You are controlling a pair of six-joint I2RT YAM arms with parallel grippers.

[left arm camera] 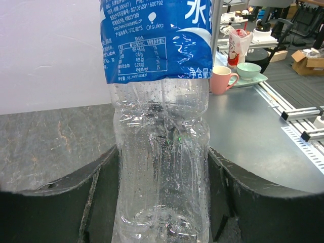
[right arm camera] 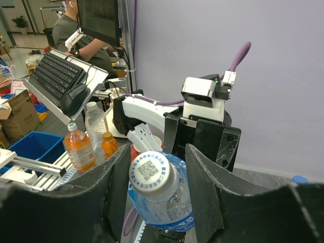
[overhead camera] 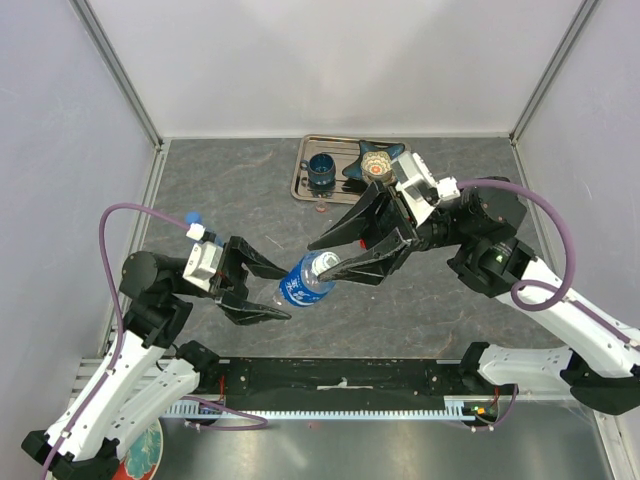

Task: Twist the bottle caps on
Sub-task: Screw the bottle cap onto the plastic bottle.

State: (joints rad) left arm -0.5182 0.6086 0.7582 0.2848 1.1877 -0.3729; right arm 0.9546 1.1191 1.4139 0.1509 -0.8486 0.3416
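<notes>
A clear bottle (overhead camera: pixel 300 285) with a blue label lies tilted above the table, neck toward the right arm. My left gripper (overhead camera: pixel 283 293) is shut on its lower body, and both fingers press the bottle (left arm camera: pixel 162 152) at its sides in the left wrist view. A white cap (overhead camera: pixel 325 263) sits on the neck. My right gripper (overhead camera: pixel 322 260) stands open around that white cap (right arm camera: pixel 152 174), with one finger close against it and a narrow gap at the other. A small blue piece (overhead camera: pixel 192 216), seemingly a cap, lies beside the left wrist.
A metal tray (overhead camera: pixel 305 190) at the back holds a dark blue cup (overhead camera: pixel 322 172) and a blue star-shaped holder (overhead camera: pixel 375 163). A small reddish round piece (overhead camera: pixel 320 210) lies just in front of the tray. Grey walls close in the table on both sides.
</notes>
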